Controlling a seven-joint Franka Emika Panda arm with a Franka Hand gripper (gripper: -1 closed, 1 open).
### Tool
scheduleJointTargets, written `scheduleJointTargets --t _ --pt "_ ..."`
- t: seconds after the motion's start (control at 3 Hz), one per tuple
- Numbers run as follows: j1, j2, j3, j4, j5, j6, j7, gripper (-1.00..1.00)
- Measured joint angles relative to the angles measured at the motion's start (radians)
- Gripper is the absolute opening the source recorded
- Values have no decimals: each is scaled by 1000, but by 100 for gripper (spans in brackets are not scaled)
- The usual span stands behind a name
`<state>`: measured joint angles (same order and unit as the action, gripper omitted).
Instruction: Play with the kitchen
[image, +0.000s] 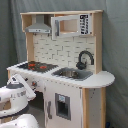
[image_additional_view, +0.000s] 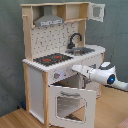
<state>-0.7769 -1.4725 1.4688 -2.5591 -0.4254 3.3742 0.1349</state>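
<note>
Against the grey curtain (image_additional_view: 112, 35) stands the kitchen (image_additional_view: 60, 60), filling the middle of both exterior views. On the second exterior view's right I see my gripper (image_additional_view: 76, 68) reaching in just under the front edge of the counter, beside the knobs (image_additional_view: 56, 76); whether its fingers are apart or together I cannot tell. Below it the oven door (image_additional_view: 70, 103) hangs open toward me. Bare wooden floor (image_additional_view: 17, 120) lies to that view's left.
</note>
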Motion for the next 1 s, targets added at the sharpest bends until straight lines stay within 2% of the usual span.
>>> scheduleJointTargets --t 1.0 --pt "180 -22 27 -30 98 -160 -185 100"
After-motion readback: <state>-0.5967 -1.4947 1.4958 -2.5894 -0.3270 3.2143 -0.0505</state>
